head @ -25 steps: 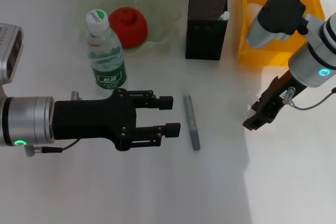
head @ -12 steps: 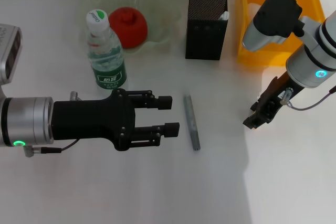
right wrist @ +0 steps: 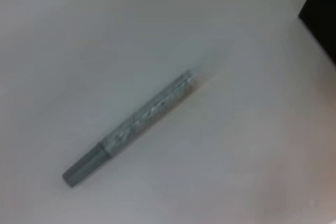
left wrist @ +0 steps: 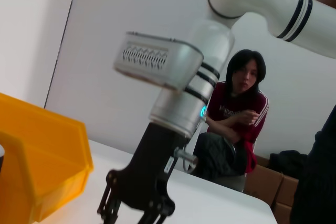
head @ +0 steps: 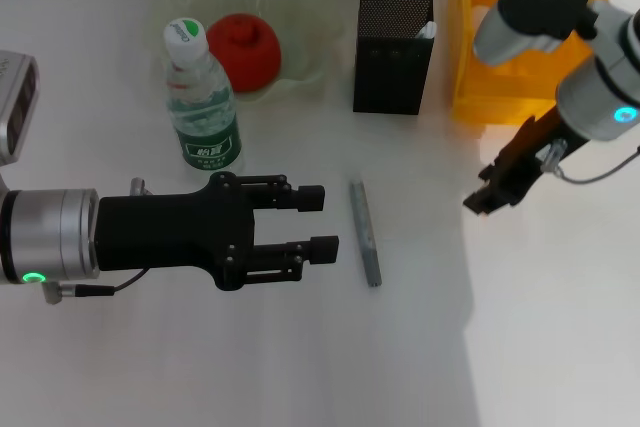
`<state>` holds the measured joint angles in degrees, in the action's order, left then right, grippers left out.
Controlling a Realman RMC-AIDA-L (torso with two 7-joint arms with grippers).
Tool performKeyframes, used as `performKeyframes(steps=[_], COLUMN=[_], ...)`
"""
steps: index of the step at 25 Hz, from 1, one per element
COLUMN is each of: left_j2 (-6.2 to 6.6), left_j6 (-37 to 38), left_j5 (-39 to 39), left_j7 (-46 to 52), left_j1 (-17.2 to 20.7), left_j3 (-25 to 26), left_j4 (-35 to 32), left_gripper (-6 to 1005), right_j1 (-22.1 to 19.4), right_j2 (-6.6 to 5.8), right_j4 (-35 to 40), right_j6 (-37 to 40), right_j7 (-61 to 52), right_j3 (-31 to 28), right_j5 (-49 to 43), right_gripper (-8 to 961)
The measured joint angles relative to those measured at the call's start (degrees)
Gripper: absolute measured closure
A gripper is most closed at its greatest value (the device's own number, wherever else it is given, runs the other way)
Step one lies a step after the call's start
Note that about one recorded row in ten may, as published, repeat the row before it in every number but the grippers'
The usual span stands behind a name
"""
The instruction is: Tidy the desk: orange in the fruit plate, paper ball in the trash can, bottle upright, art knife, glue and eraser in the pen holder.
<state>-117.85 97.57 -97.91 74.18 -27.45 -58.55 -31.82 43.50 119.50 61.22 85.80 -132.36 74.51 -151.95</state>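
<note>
Desk (head: 300,367) unchanged; right gripper (head: 487,197) higher.

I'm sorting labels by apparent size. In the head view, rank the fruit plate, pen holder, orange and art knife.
1. fruit plate
2. pen holder
3. orange
4. art knife, slimmest by far

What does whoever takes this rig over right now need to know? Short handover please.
Left end effector: open, empty, over the desk, pointing at the art knife.
Right end effector: beside the trash can, nothing visibly held; open or shut unclear.
Done: orange sits in the fruit plate; bottle stands upright in front of the plate.
Pen holder: a white tip shows at its rim; contents otherwise not readable.
Left: the grey art knife lies flat on the desk and goes in the pen holder. Paper ball, glue and eraser are not in sight, so verify them.
</note>
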Motion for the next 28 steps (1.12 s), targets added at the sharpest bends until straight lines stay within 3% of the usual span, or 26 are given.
performKeyframes(steps=[4,8,9,12,14,19,26,28], left_j2=[0.0,-0.09,-0.09,-0.1,-0.16,-0.23,-0.27,-0.27], left_j6=[0.1,0.1,0.1,0.1,0.1,0.1,-0.1,-0.1], left_j5=[0.0,0.0,0.0,0.0,0.0,0.3,0.3,0.4], left_j7=[-0.1,-0.3,-0.4,-0.4,-0.5,-0.5,-0.5,-0.5], left_j1=[0.1,-0.1,-0.2,-0.3,-0.3,-0.4,-0.4,-0.5], left_j3=[0.1,0.2,0.2,0.2,0.3,0.3,0.3,0.3], left_j4=[0.0,0.0,0.0,0.0,0.0,0.0,0.0,0.0], left_gripper=[379,379,379,379,379,379,378,378], right_j1=[-1.7,-1.8,-1.9,-1.9,0.0,4.5,5.5,5.4], right_j2=[-0.18,-0.24,-0.32,-0.58,-1.87,-3.69,-3.9,-3.91], right_j4=[14.4,17.6,16.4,13.6,7.5,-0.9,-2.3,-2.3], right_j6=[1.5,-3.6,-9.1,-14.0,-17.5,-18.5,-19.5,-19.5], right_j7=[-3.0,-4.1,-3.9,-2.9,-1.9,-1.3,1.0,1.3], right_j3=[-3.5,-8.3,-10.6,-11.8,-12.8,-13.6,-14.1,-14.4], right_j5=[2.1,7.5,11.8,15.5,19.0,19.6,19.9,20.0], right_gripper=[543,543,544,544,543,536,527,444])
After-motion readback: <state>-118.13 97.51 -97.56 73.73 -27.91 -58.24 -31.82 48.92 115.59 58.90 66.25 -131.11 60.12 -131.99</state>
